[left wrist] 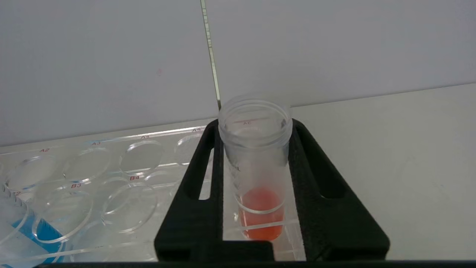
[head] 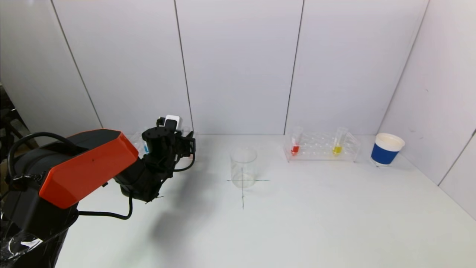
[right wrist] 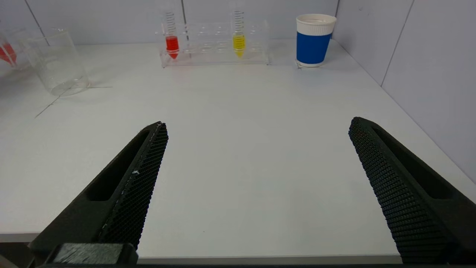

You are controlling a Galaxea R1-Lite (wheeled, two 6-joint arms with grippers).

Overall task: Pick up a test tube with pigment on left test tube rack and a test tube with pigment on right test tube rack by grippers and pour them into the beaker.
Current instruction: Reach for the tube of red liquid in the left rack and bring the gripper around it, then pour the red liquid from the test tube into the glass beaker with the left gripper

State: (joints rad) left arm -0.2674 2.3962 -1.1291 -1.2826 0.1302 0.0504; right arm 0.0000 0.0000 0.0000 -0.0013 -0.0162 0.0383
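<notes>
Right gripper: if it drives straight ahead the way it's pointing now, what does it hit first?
Probably nothing close. The right gripper, open, points over bare table. Farther along stands the right test tube rack near the back wall, likely its first contact, though depth and height are uncertain.

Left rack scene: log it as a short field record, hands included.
left hand: shut on clear plastic test tube with red pigment, tube standing in transparent left rack
right hand: open, above bare white table
clear glass beaker: empty, on cross mark
transparent right rack: red and yellow tubes
blue paper cup: beside right rack
</notes>
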